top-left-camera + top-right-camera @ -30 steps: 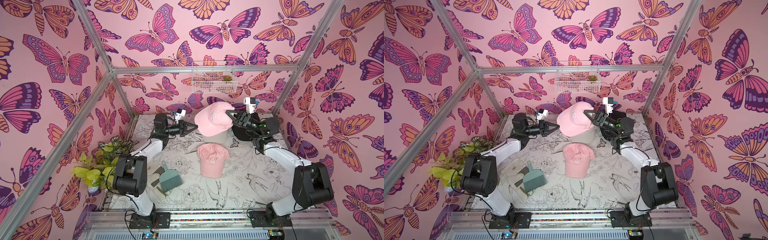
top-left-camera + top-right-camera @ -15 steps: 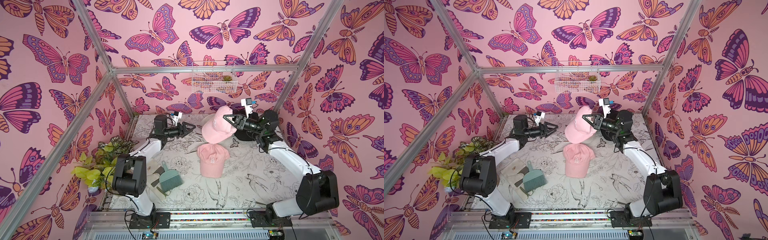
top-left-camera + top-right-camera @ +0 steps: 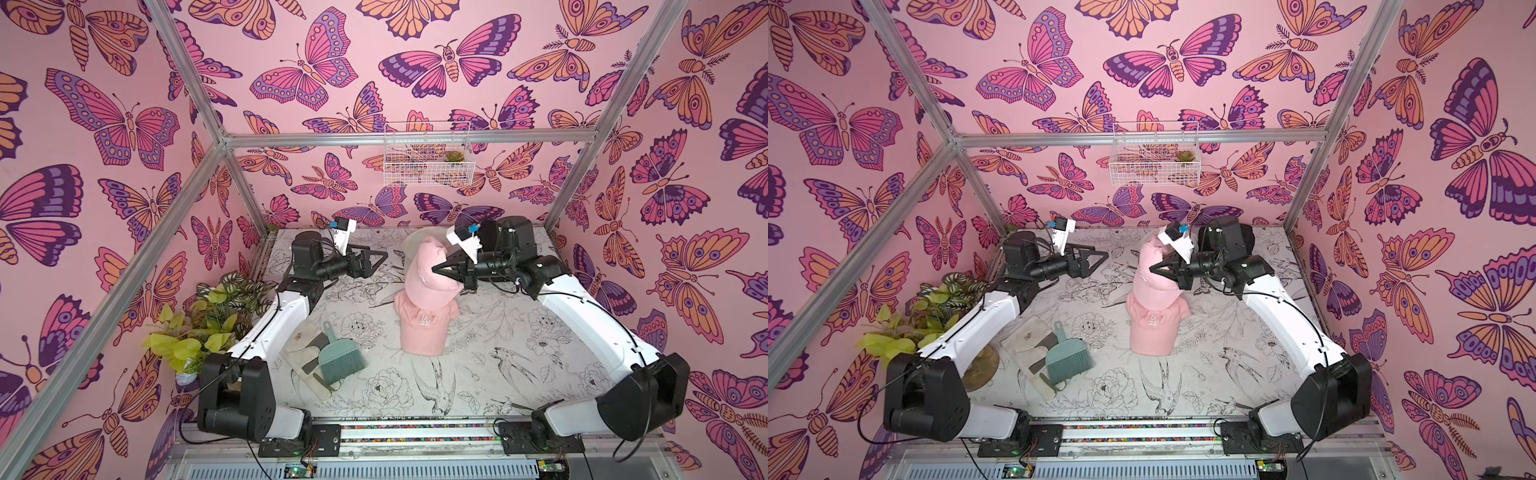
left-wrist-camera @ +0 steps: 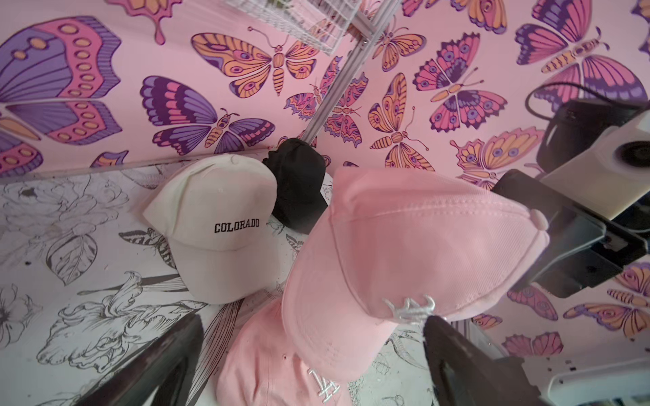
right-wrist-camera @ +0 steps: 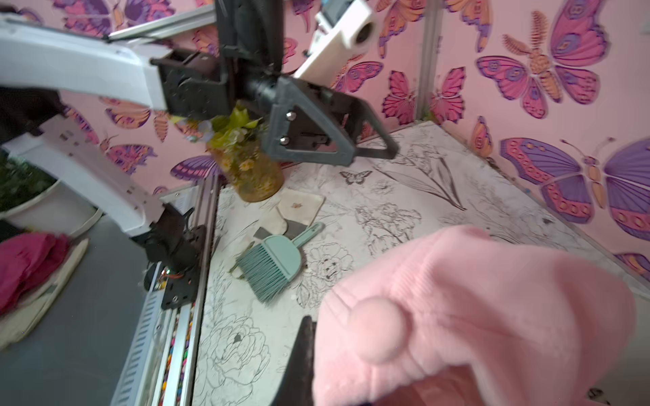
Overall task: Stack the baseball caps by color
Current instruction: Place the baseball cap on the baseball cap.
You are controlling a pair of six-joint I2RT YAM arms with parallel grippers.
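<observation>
The left gripper [image 3: 376,261] has let go and is now wide open, holding nothing. The right gripper [image 3: 437,269] alone pinches the pink cap [image 3: 426,278], now down right over the other pink cap [image 3: 424,332]. The pink stack looks almost done.

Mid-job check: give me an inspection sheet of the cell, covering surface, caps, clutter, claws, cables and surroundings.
Surface: flower-print table cover, lying flat.
Job's things: held pink cap hangs over the lying pink cap, contact unclear; cream COLORADO cap and black cap sit next to each other at the back.
Clutter: teal hand brush on a pale cloth; leafy plant at the table's edge.
Grippers: left claw open, empty; right claw shut on the held pink cap.
Cables: black cable along the right arm, clear of the caps.
Surroundings: butterfly walls; wire basket on the back wall.
</observation>
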